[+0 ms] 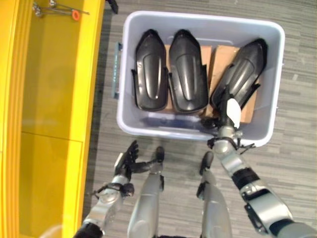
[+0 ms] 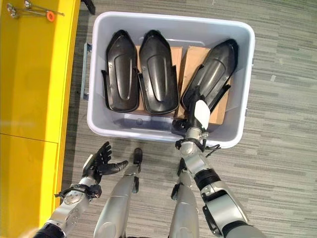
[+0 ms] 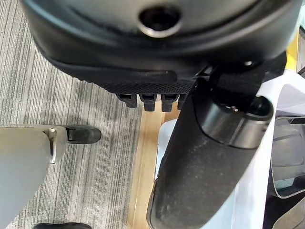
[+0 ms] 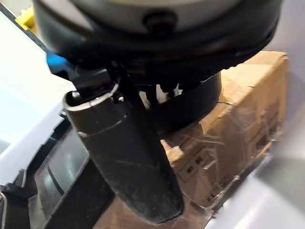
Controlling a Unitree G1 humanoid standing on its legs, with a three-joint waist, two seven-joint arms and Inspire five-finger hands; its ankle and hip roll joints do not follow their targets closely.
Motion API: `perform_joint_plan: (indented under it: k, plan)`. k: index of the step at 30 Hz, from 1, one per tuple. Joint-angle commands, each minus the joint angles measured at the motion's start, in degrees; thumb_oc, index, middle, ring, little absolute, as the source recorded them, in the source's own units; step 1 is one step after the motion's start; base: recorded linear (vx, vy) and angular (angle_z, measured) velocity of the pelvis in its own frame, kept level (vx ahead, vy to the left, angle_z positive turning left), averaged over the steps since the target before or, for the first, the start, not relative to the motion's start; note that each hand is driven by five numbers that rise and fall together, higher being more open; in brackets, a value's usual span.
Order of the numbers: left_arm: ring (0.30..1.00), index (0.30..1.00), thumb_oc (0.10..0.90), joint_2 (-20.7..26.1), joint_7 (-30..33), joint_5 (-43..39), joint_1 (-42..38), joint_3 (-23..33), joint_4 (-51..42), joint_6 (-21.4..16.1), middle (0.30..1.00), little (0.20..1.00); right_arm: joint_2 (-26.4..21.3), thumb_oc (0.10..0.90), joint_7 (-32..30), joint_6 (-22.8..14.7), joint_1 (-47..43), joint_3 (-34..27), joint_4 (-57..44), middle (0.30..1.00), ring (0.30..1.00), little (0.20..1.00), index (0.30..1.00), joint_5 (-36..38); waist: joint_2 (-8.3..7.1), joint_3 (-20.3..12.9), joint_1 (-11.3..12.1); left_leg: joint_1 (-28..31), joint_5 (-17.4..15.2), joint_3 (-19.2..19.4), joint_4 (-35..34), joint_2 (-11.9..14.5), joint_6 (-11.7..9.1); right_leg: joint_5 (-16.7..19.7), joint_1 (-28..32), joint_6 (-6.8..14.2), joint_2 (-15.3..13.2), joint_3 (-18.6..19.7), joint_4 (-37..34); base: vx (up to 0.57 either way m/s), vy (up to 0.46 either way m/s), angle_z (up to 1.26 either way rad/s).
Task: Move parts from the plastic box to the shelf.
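Three black moulded parts lie in the plastic box (image 1: 270, 74) on the floor. The right robot hand (image 2: 197, 116) reaches over the near wall onto the tilted right part (image 2: 210, 74), propped on cardboard (image 2: 190, 57); whether it grips, I cannot tell. The left robot hand (image 2: 99, 161) waits, fingers relaxed, beside the yellow shelf (image 2: 29, 74).

Glossy black plastic parts (image 1: 151, 72)
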Motion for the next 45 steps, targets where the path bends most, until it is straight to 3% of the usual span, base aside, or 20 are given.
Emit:
perform_joint_plan:
  k: [1,7,8,9,16,22,33,45]
  plan:
    - [1.0,1.0,0.9,1.75,0.28,-1.52,2.53,-1.74,-5.02,-3.52,1.0,1.0,-2.62,0.9,-1.41,-2.07,-3.62,-0.36,0.94,1.0,1.0,1.0,1.0,2.09,2.5,-1.41,-0.15,1.34,-4.25,-0.35,2.24,0.95,0.26,-5.04,0.04,3.21,-4.72,2.97,7.8,0.0,0.0,0.0]
    - [1.0,1.0,0.9,1.92,0.08,-1.87,2.19,-2.46,-5.17,-3.77,1.0,1.0,-3.59,0.9,-0.49,-1.36,-7.21,1.21,8.08,1.0,1.0,1.0,1.0,2.49,2.95,-1.36,0.21,1.35,-4.16,-0.32,2.03,0.95,0.26,-5.13,-0.23,3.15,-4.64,3.09,7.86,0.0,0.0,0.0]
    - [1.0,1.0,0.9,1.91,0.05,-1.91,2.06,-2.55,-5.1,-3.82,1.0,1.0,-3.72,0.429,-0.21,-1.37,-7.93,1.48,9.55,0.341,0.341,0.341,0.341,2.78,2.99,-1.36,0.24,1.33,-4.12,-0.28,1.98,0.93,0.25,-5.14,-0.24,3.15,-4.59,3.07,7.85,0.0,0.0,0.0]
    - [1.0,1.0,0.9,1.93,0.06,-1.87,1.93,-2.6,-5.02,-3.84,1.0,1.0,-3.82,0.4,0.22,-1.42,-8.72,1.81,10.85,0.3,0.3,0.3,0.3,3.15,3.0,-1.36,0.29,1.31,-4.07,-0.24,1.91,0.93,0.23,-5.15,-0.22,3.13,-4.54,3.02,7.78,0.0,0.0,0.0]
    - [1.0,1.0,0.9,1.87,-0.42,-2.02,1.34,-3.17,-4.22,-3.86,1.0,1.0,-3.97,0.4,2.7,-2.19,-12.1,4.5,19.21,0.3,0.3,0.3,0.3,5.03,3.44,-1.36,0.79,1.44,-3.94,-0.11,1.77,0.91,0.12,-5.28,-0.39,3.05,-4.31,2.99,8.08,0.0,0.0,0.0]
    - [1.0,1.0,0.9,1.47,-0.27,-2.0,1.02,-3.29,-3.55,-3.76,1.0,1.0,-3.17,0.4,3.43,-2.53,-11.38,5.58,19.23,0.3,0.3,0.3,0.3,4.91,3.12,-1.36,0.58,1.76,-3.95,-0.2,1.71,1.11,0.1,-5.37,-0.22,3.03,-4.09,3.22,8.19,0.0,-0.005,-0.03]
    - [1.0,1.0,0.9,0.49,-0.38,-1.26,0.64,-3.81,-1.79,-3.6,1.0,1.0,1.04,0.4,5.62,-2.78,-3.82,8.27,21.66,0.3,0.3,0.3,0.3,3.53,2.53,-1.99,0.72,4.55,-3.64,-0.5,0.75,1.45,0.0,-5.4,3.25,3.14,-3.88,2.38,7.3,0.0,-0.002,0.0]
    - [1.0,1.0,0.9,1.1,-1.14,-0.71,2.44,-2.19,-1.15,-3.22,1.0,1.0,-2.2,0.4,6.09,-2.17,3.28,9.16,10.12,0.3,0.3,0.3,0.3,-2.0,0.34,-5.08,0.13,9.14,-2.17,-1.28,-2.9,2.6,-0.46,-4.8,8.08,3.26,-3.27,1.44,4.13,0.0,-0.005,0.01]
